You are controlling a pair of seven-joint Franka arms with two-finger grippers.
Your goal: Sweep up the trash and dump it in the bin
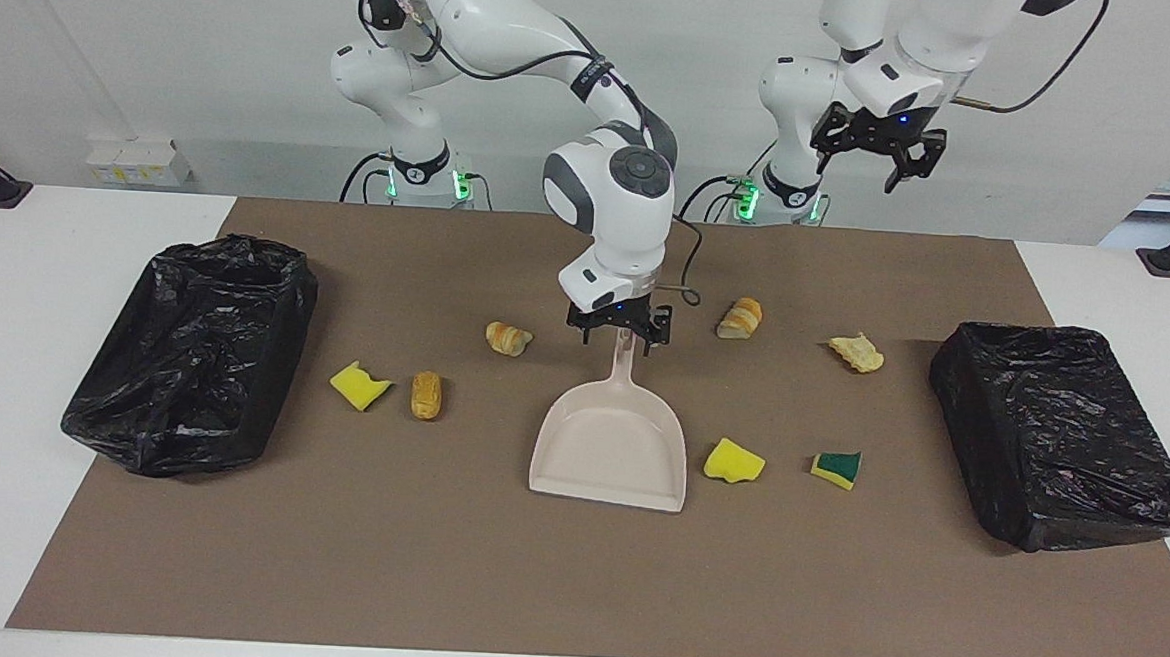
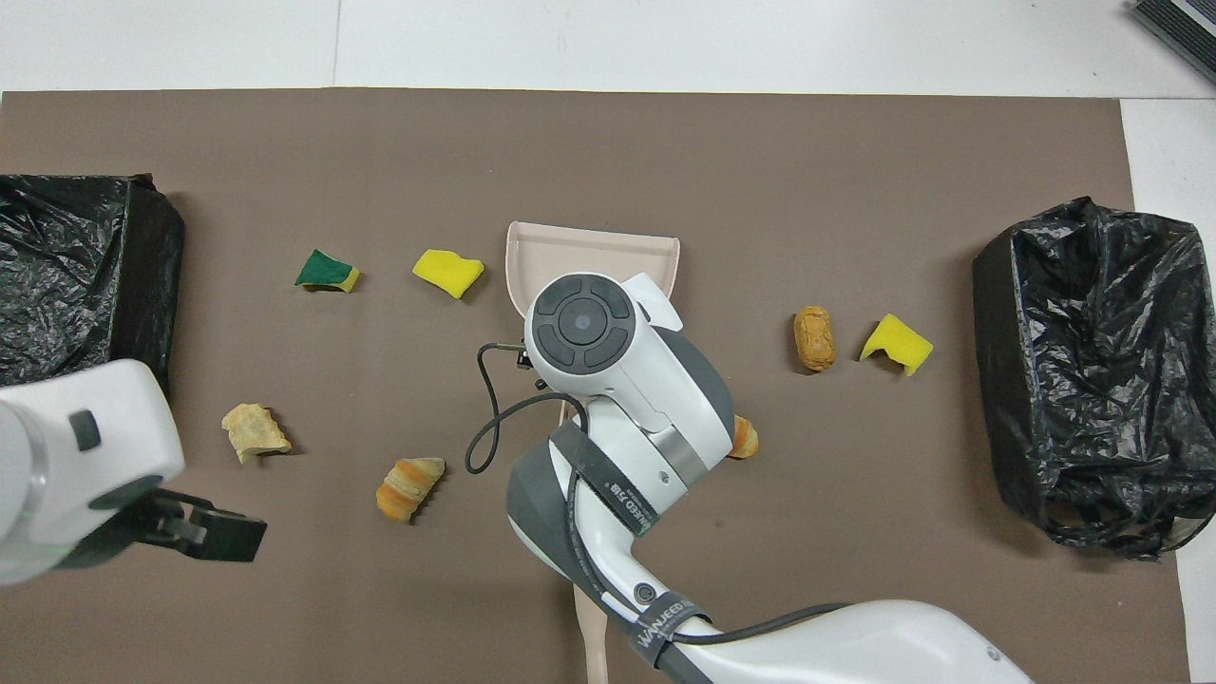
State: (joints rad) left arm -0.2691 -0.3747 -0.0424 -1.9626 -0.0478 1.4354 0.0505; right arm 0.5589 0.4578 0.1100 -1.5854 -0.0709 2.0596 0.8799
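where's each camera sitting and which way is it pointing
Facing view: high across the table, looking back at the robots; both arm bases and both arms show, right pincer open at the dustpan handle, left pincer open and raised.
Overhead view: high above the robots' end, looking steeply down and forward; the right arm comes in from the bottom and hides its pincer, and the left arm's wrist shows at the edge.
Shared: dustpan, both black bins, mat, and the trash.
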